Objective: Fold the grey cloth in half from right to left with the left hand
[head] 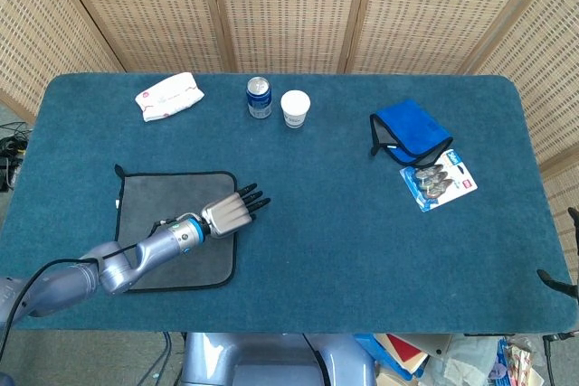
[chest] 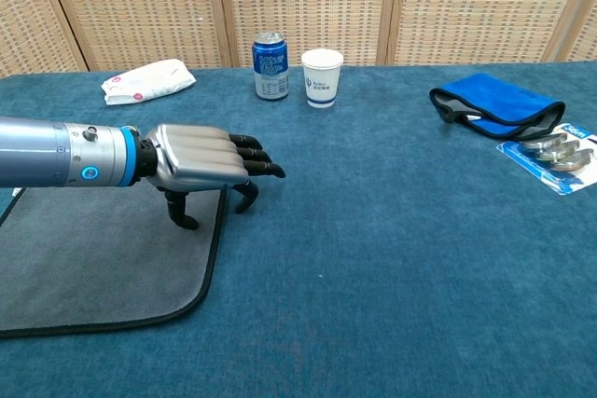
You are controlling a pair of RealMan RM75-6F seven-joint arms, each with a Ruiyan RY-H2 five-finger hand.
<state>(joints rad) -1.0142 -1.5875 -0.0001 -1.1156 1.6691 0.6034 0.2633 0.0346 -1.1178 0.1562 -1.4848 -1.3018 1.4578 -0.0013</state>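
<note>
Blue felt table (head: 317,250); flat grey cloth (head: 154,205), left hand (head: 228,215) above.

- A white packet (head: 169,95) lies at the far left of the blue table (head: 317,223).
- A drink can (head: 259,98) stands just beside a white paper cup (head: 295,108).
- A blue cloth (head: 409,133) lies at the right, touching a blister pack (head: 439,181).

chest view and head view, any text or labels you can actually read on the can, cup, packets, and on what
Blue can: print on its side, too small to read.
White paper cup: small blue logo with a line of text, too blurred to read.
White packet: pink marks, unreadable.
Blister pack: a red patch and printed card, unreadable.
Nothing can be quoted with confidence. The grey cloth and blue cloth show no lettering.
</note>
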